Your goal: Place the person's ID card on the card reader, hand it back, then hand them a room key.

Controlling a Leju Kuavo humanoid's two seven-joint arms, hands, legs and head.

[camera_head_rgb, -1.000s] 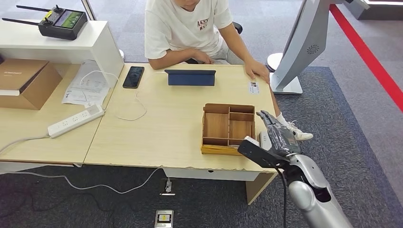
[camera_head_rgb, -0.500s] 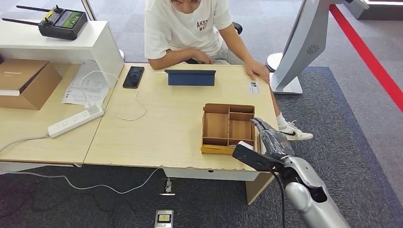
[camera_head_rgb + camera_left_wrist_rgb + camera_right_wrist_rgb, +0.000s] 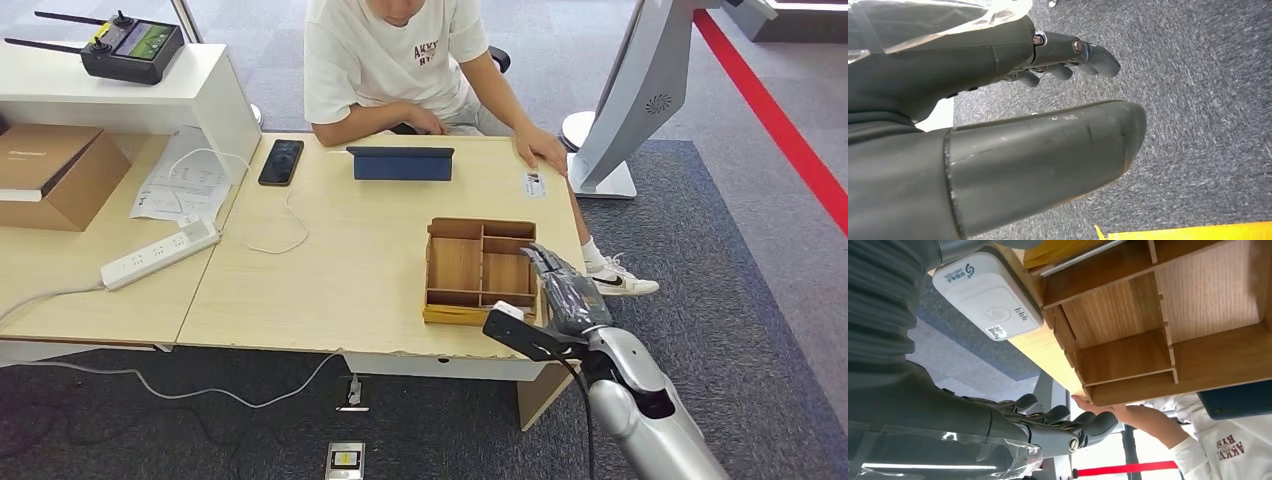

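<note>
The right hand's fingers (image 3: pixel 1068 426) stretch forward, slightly apart, with nothing between them; the right hand (image 3: pixel 562 290) hovers over the desk's near right corner, just beside the right wall of the wooden organizer (image 3: pixel 480 271). Under the wrist sits the white card reader (image 3: pixel 987 295), flat on the desk (image 3: pixel 340 260) and touching the organizer's near right corner. The organizer's compartments look bare wood from here, except the near right one, which holds something thin and white. Across the desk, the person (image 3: pixel 400 60) in a white T-shirt leans in, one hand (image 3: pixel 541 148) flat on the far right edge next to a small card (image 3: pixel 534 183) lying on the desk; whether that is the ID card cannot be told. A blue tablet (image 3: pixel 400 162) stands before the person, a black phone (image 3: pixel 281 161) to its left. Further left lie a white power strip (image 3: pixel 158 254) and a cardboard box (image 3: pixel 50 172). The left hand (image 3: pixel 998 125) hangs over grey carpet (image 3: pixel 1198 100), its fingers (image 3: pixel 1073 55) loosely extended and holding nothing.
</note>
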